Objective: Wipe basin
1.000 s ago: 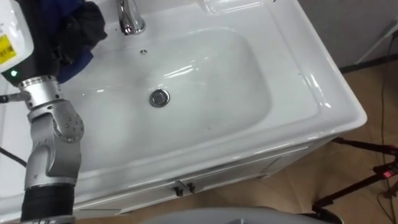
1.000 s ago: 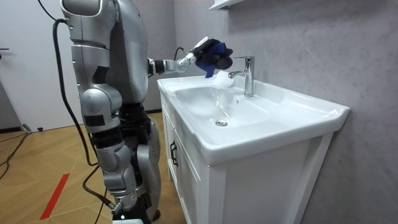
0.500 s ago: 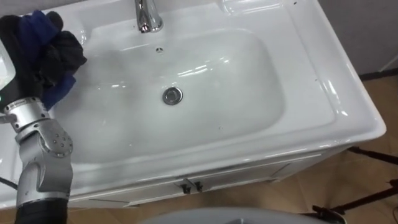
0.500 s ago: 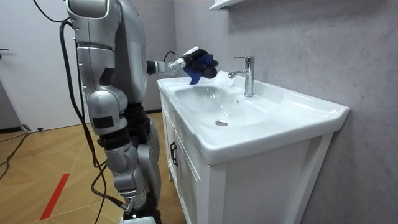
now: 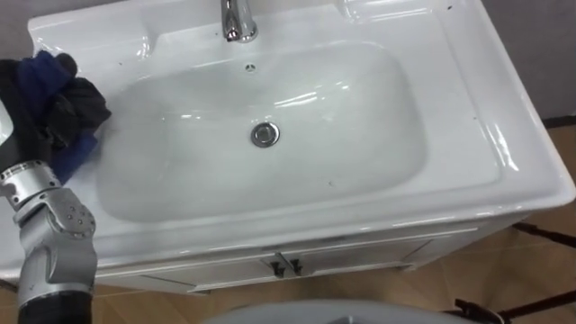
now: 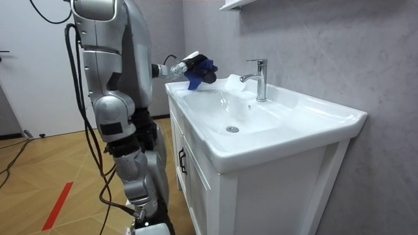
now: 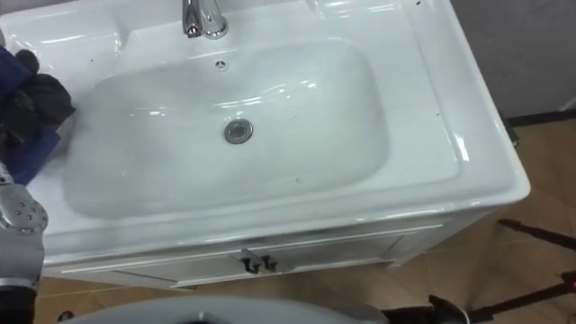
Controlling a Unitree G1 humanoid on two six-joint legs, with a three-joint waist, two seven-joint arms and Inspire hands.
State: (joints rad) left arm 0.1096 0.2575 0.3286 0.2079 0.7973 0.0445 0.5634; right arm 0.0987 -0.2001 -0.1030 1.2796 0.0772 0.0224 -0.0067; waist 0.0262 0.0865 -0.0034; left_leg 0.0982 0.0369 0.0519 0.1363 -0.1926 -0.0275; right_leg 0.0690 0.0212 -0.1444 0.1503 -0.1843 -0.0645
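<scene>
The white basin (image 5: 490,108) fills the eye views, with a chrome faucet (image 5: 238,20) at the back and a drain (image 5: 264,135) in the bowl's middle. My left hand (image 5: 79,106) is shut on a bunched blue cloth (image 5: 47,76) over the basin's left rim, just clear of the bowl's edge. The room view shows the left hand (image 6: 189,62) and the cloth (image 6: 201,69) held above the basin's (image 6: 287,124) far end, well short of the faucet (image 6: 260,78). I stand upright at the cabinet's front.
Under the basin is a white cabinet (image 5: 360,261) with small door handles (image 5: 286,265). A textured grey wall (image 6: 339,52) stands behind the basin and a white shelf (image 6: 238,4) hangs above it. Wooden floor (image 6: 59,163) lies behind me.
My left hand has drawn back with the cloth from beside the faucet to the basin's left rim. The eye view has shifted, so the basin sits further right.
</scene>
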